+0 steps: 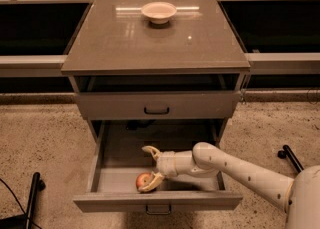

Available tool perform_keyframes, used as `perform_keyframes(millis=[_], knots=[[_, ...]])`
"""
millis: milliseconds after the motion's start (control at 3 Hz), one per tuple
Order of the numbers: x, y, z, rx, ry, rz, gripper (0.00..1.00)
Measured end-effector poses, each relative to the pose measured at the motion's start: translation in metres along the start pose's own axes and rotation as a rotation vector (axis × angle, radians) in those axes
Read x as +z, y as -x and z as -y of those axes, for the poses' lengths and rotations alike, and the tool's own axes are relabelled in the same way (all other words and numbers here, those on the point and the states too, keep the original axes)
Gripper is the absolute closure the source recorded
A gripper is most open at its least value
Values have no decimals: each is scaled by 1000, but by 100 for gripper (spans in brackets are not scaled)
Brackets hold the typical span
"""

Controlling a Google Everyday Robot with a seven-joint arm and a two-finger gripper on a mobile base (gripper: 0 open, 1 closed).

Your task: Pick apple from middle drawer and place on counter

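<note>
The middle drawer [116, 179] is pulled out at the bottom of the cabinet, its grey tray showing. A small red-orange apple [143, 179] lies near the tray's front, left of centre. My gripper [150, 169] reaches into the drawer from the right, low over the tray, and is open. Its fingers are spread wide: one finger [149, 150] points up and back, while the other lies against the apple's front right side. The glossy counter [155, 43] tops the cabinet, well above the gripper.
A shallow beige bowl [159, 11] stands at the back of the counter. The drawer above [157, 105], with a black handle, is shut and overhangs the open drawer's rear. A dark stand [32, 198] is on the floor at left, and my arm's white base [305, 198] at right.
</note>
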State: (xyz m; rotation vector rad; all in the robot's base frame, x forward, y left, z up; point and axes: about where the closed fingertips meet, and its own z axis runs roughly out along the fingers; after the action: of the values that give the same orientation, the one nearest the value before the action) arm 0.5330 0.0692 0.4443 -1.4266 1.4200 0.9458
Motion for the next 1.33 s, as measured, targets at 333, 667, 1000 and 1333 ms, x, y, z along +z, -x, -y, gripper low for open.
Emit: perform_keyframes(millis=[333, 667, 1000, 1333], knots=[[-17, -5, 6, -16, -19, 1, 22], [-21, -22, 10, -20, -3, 11, 22], [-8, -29, 10, -55, 68, 50, 21], [19, -25, 1, -70, 199, 82, 19]])
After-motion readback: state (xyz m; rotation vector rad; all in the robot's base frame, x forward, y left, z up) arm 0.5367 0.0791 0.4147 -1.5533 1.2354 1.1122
